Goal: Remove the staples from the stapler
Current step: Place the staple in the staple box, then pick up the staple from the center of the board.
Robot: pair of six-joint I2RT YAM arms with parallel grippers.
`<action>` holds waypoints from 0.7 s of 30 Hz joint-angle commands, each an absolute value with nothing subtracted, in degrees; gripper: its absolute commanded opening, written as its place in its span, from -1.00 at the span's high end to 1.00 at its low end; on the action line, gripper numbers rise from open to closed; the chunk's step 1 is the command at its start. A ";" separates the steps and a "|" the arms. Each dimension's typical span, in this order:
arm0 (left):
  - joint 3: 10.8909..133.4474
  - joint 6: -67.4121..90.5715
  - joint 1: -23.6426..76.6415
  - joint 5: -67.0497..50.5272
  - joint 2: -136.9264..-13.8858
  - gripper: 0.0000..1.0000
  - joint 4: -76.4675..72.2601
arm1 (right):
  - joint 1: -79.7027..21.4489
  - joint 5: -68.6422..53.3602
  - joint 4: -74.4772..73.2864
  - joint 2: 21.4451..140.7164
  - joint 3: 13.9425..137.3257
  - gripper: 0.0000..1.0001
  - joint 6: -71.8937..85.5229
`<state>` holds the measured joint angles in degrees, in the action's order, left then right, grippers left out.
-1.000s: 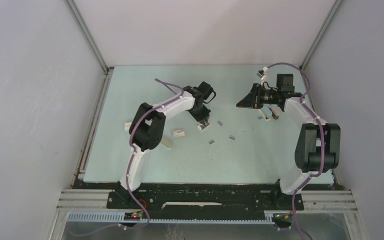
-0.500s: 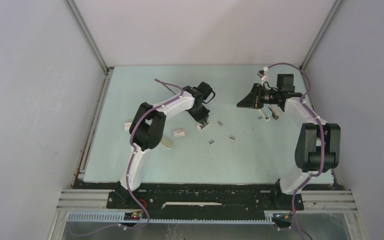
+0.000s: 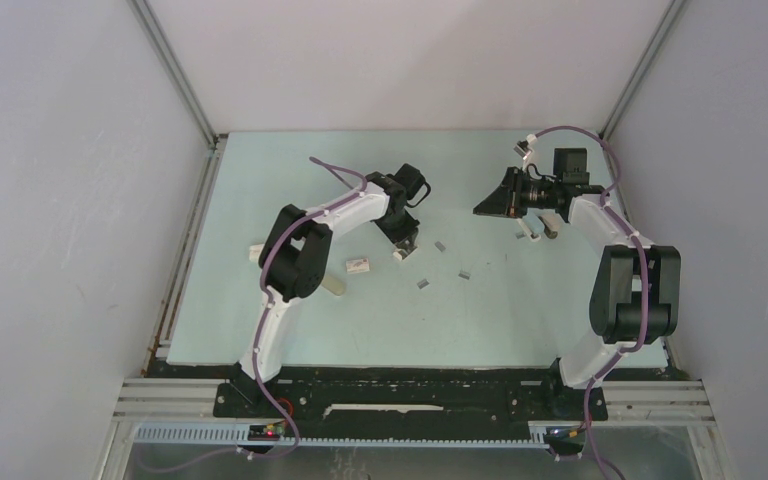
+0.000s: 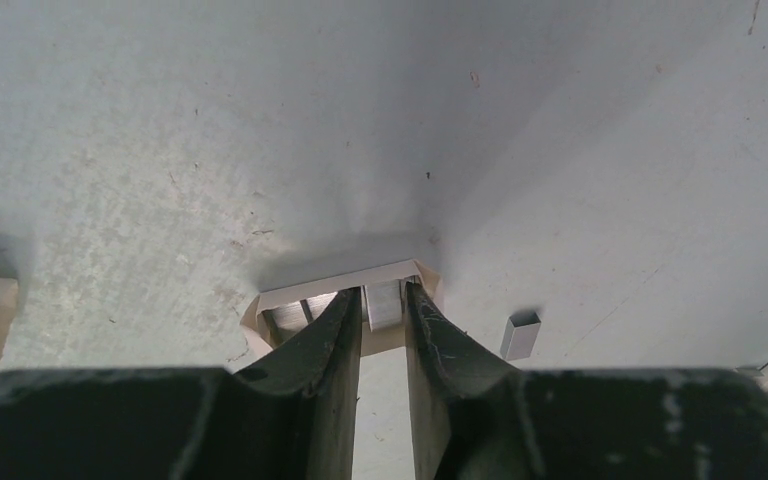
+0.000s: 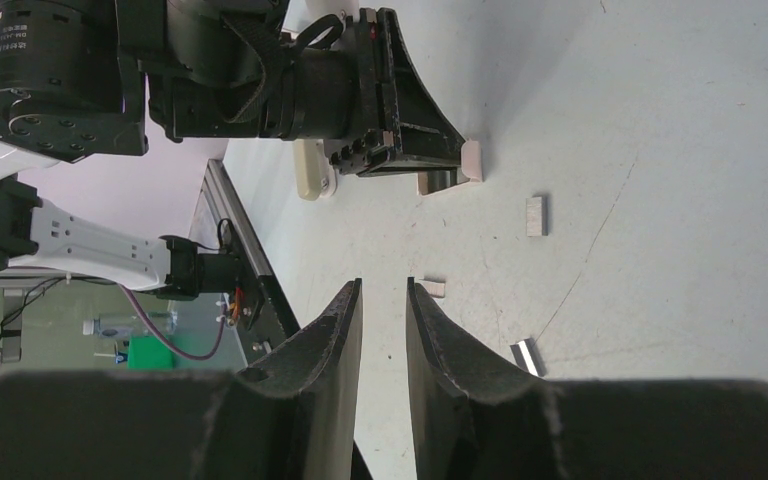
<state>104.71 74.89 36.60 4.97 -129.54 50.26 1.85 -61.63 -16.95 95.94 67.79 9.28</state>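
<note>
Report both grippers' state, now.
Left gripper: jaws part open around a grey metallic staple strip in a small beige cardboard box.
Right gripper: jaws slightly open, holding nothing.

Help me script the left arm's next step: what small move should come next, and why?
Probably open the left gripper further and lift away from the staple strip. Its fingertips straddle that strip inside the small tan tray, but whether they still pinch it is unclear. A loose strip lies on the table beside it.
</note>
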 commanded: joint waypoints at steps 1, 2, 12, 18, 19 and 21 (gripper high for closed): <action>107.36 73.10 36.64 7.79 -125.54 0.46 50.49 | 2.02 -62.49 -16.25 95.79 68.07 0.38 8.95; 107.32 72.85 36.65 8.07 -125.00 0.46 50.45 | 1.99 -62.49 -16.26 95.72 68.09 0.38 8.74; 104.60 69.99 37.00 9.21 -120.30 0.46 49.94 | 0.28 -62.32 -16.84 94.79 68.07 0.38 6.77; 99.28 62.57 37.24 13.30 -112.96 0.46 46.93 | -2.91 -61.86 -19.20 93.11 68.05 0.37 -1.43; 96.98 60.38 37.29 14.55 -110.68 0.46 45.43 | -3.62 -60.97 -20.30 92.76 68.17 0.36 -3.44; 92.03 56.00 37.43 17.64 -105.15 0.45 42.26 | -5.51 -59.00 -23.43 92.59 69.29 0.36 -7.94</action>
<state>98.74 65.28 37.01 10.46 -116.64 47.07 -2.13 -61.08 -18.92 95.68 67.79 1.91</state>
